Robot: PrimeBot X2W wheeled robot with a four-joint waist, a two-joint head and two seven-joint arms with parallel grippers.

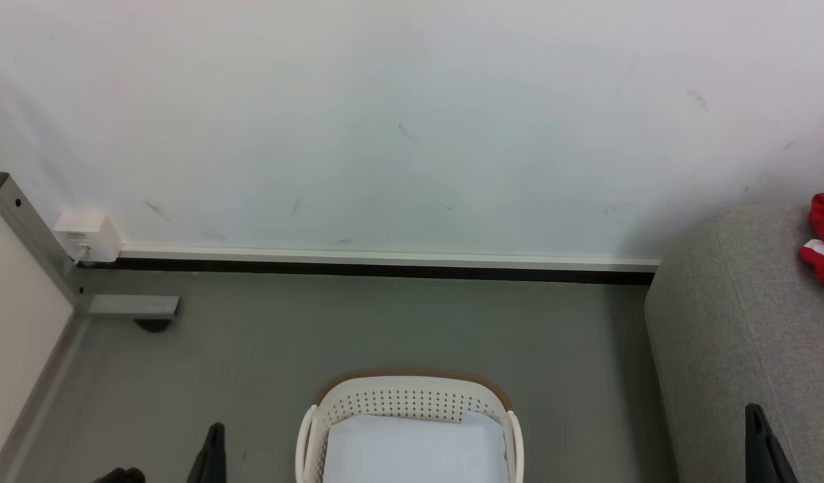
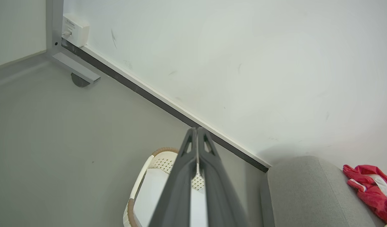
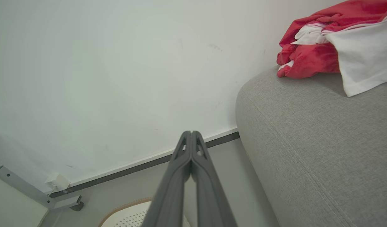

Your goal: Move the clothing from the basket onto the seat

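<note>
Both tools are empty. Left tool (image 2: 196, 130): fingers pressed flat together with nothing between them, off the left side of the basket (image 1: 412, 377), pointing toward the wall (image 1: 412, 134). Right tool (image 3: 191, 132): also closed tip to tip and gripping nothing, held near the rounded side edge of the seat (image 3: 307, 148). Closed and low like this reads as a parked pose, not a reach (my judgement, not something seen).

Clothing (image 3: 307, 58): a red-and-white heap lying on the seat top at the wall-side edge, bunched rather than spread. A white panel drapes toward the middle of the cushion. It sits in from the rounded side edge, so it probably won't slide off.

The basket stands on the floor (image 1: 251, 349), just off the seat's side edge and apart from the wall. It's likely that close so each carry is short. A flat pale sheet (image 1: 412, 449) covers its bottom, with no red on it. The basket's near end is cut off at the bottom of the head view, so I can't fully rule out a garment there.

Judgement: the task looks finished or nearly so. The clothing is on the seat, and the basket holds the sheet, which isn't part of the job. If anything is left, check the basket's near end before opening a tool.
</note>
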